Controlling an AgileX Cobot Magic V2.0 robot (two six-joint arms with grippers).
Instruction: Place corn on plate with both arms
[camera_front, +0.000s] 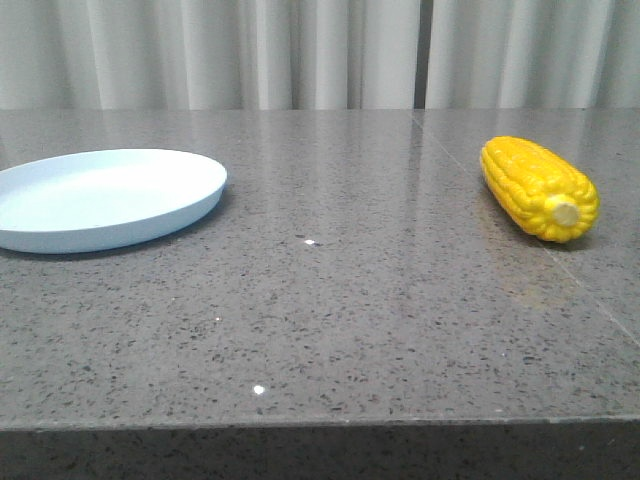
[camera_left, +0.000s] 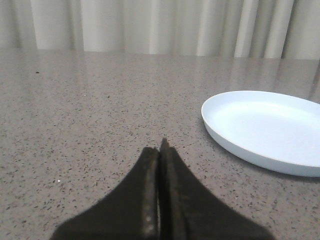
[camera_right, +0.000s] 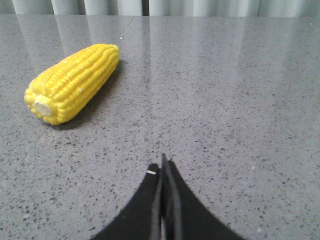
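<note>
The bright yellow corn (camera_front: 538, 187) lies on its side on the grey stone table at the right, its pale stub end toward the front. The pale light-blue plate (camera_front: 100, 196) sits empty at the left. Neither gripper shows in the front view. In the left wrist view my left gripper (camera_left: 160, 147) is shut and empty, well above the table, with the plate (camera_left: 265, 127) beside it and apart. In the right wrist view my right gripper (camera_right: 163, 165) is shut and empty, with the corn (camera_right: 72, 82) ahead and to one side, apart.
The speckled grey table (camera_front: 340, 300) has a seam line running past the corn on the right. Its front edge crosses the bottom of the front view. A pale curtain hangs behind the table.
</note>
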